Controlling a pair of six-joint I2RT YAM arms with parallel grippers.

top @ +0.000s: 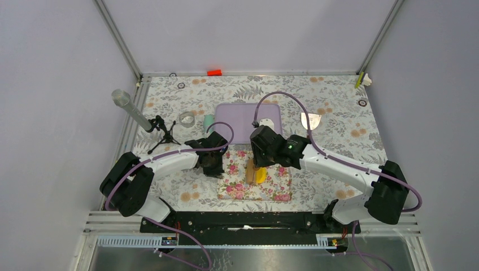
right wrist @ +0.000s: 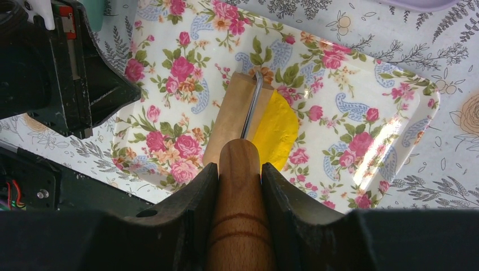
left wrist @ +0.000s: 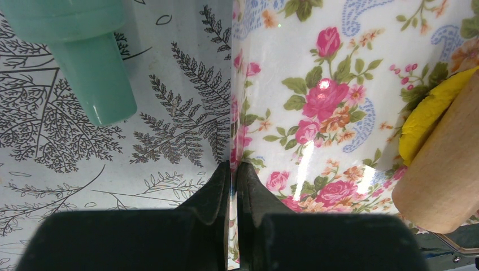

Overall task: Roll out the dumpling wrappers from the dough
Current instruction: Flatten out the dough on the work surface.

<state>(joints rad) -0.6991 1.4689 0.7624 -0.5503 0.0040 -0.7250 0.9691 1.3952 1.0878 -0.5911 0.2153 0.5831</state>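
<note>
Between the fingers of the right hand (right wrist: 240, 169), the handle of a wooden rolling pin (right wrist: 234, 116) is clamped, and the barrel is laid flat on a floral tray (right wrist: 361, 141). The dough (right wrist: 277, 127), a flattened bright yellow patch, is pressed under the barrel and is seen spreading out at its 3 o'clock side in the overhead view. The tray is set near the middle of the surface (top: 339, 118), towards 6 o'clock, just ahead of the arm bases.

At the tray's 9 o'clock edge the left hand (left wrist: 233, 169) is lowered with its fingers drawn together, only a thin slit left between them. The tray's rim is seen running into that slit, and it is pinched there.

A mint-green cylinder (left wrist: 85, 56) is laid on the surface at 11 o'clock from the tray. A lilac board (top: 248, 116) is placed at the tray's 12 o'clock, with a clear ring (top: 186, 118) at 9 o'clock from the board and a shiny metal piece (top: 310, 119) at 3 o'clock from it. A grey tube on a small black tripod (top: 161, 135) is stood towards the left edge.

The surface is covered with a pale cloth printed with ferns and flowers. It is enclosed by plain pale lilac-grey walls (top: 248, 34), with metal posts (top: 118, 39) at the far corners, and a small orange-red block (top: 214, 72) is set at the far edge, at 12 o'clock.
</note>
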